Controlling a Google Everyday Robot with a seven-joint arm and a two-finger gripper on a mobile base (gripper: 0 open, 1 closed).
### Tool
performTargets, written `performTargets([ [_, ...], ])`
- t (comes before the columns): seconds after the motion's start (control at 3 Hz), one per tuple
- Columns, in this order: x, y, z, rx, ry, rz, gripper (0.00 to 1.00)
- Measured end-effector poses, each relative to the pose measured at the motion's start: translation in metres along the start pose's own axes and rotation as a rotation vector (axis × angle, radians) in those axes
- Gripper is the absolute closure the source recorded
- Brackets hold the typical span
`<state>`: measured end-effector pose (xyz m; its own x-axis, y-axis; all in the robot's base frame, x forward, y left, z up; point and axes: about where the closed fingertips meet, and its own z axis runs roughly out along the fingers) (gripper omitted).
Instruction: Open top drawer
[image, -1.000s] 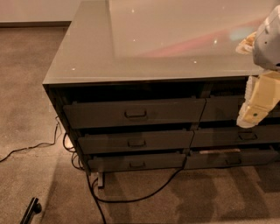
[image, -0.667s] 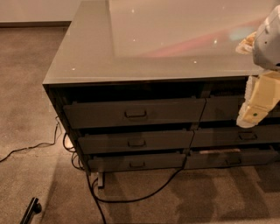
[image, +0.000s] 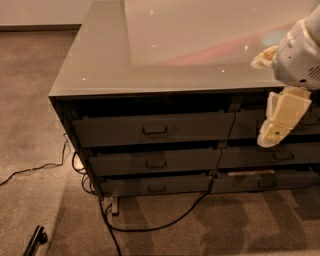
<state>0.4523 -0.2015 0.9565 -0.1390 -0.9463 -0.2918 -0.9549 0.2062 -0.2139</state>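
The top drawer (image: 152, 129) is the tallest dark grey front in the left column, just under the countertop, with a small bar handle (image: 155, 131) at its centre. It sits about level with the fronts below it, with a dark gap above. My gripper (image: 270, 135), cream-coloured under a white wrist (image: 297, 60), hangs at the right in front of the right-hand column of drawers. It is well to the right of the handle and does not touch it.
Two lower drawers (image: 155, 163) (image: 156, 186) sit under the top one. More drawers (image: 280, 156) fill the right column. A glossy grey countertop (image: 165, 45) overhangs them. Black cables (image: 150, 227) trail on the carpet. A black object (image: 36, 239) lies at bottom left.
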Motion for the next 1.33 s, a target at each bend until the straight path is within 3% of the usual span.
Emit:
performTargets([
  [0.33, -0.031, 0.010, 0.044, -0.034, 0.008, -0.151, 0.00],
  [0.67, -0.037, 0.015, 0.079, -0.053, 0.064, -0.203, 0.00],
  [1.0, -0.036, 0.016, 0.082, -0.056, 0.071, -0.205, 0.00],
  [1.33, -0.022, 0.016, 0.094, -0.100, 0.041, -0.167, 0.00],
])
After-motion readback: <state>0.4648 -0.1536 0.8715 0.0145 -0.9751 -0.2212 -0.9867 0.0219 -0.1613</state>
